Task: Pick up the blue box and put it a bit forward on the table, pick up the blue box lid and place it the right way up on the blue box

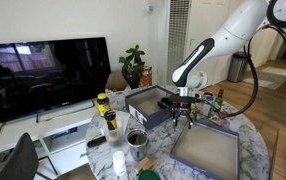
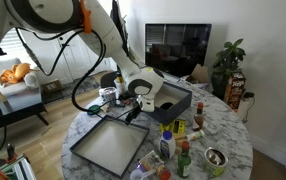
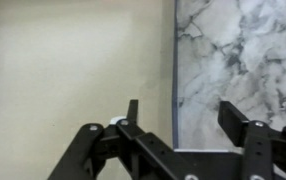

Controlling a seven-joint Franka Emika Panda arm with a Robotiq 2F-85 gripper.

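Blue box lid point(image 3: 73, 70) rim between parted jaws, wrist view only

Wrist view crops blue box lid point(image 3: 73, 60).

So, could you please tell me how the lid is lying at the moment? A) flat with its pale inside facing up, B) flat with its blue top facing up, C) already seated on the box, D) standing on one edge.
A: in both exterior views the lid lies flat with its pale grey inside facing up, beside the box rather than on it.
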